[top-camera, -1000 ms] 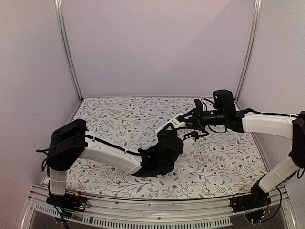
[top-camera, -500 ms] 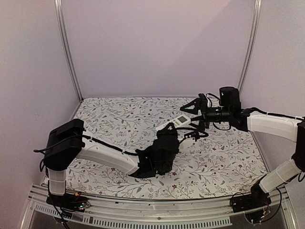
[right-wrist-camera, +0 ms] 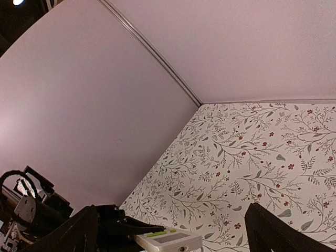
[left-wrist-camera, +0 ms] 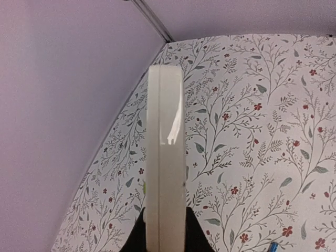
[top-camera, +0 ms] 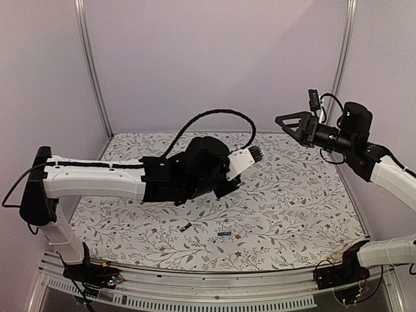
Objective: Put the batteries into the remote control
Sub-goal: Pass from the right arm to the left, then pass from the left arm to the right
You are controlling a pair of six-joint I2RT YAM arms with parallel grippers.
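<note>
— Where to find the remote control (top-camera: 242, 160)?

— Held up above the middle of the table, white and tilted, pinched at one end by the left gripper (top-camera: 224, 179). Jaws clamped on its broad faces. From the left wrist view, seen edge-on: slim, rising straight out between two black fingers (left-wrist-camera: 135, 241).

— And the right gripper (top-camera: 290, 127)?

— High at the far right, well apart from everything, jaws spread wide, holding nothing.

— What else belongs to the task?

— Lying on the cloth nearer the arm bases: blackish battery (top-camera: 186, 227) to the left, blue battery (top-camera: 225, 233) to its right, near each other, not touching. Neither loaded yet.

— How to handle all this?

— Remote: probably light, hard plastic, stiff, with a glossy edge, so likely slippery under a twist. Best gripped across the broad faces, clear of the battery bay. No telling from these views where that bay sits. Both cells: tiny, round, prone to rolling; best pinched across the middle from above.

— Surface and room?

— Flat table cloth (top-camera: 312, 214), white with grey leafy sprigs and small red flowers, probably soft enough to slow a rolling cell. Plain pale lilac walls (top-camera: 214, 65) on three sides, thin metal posts (top-camera: 92, 65) at the far corners.
</note>
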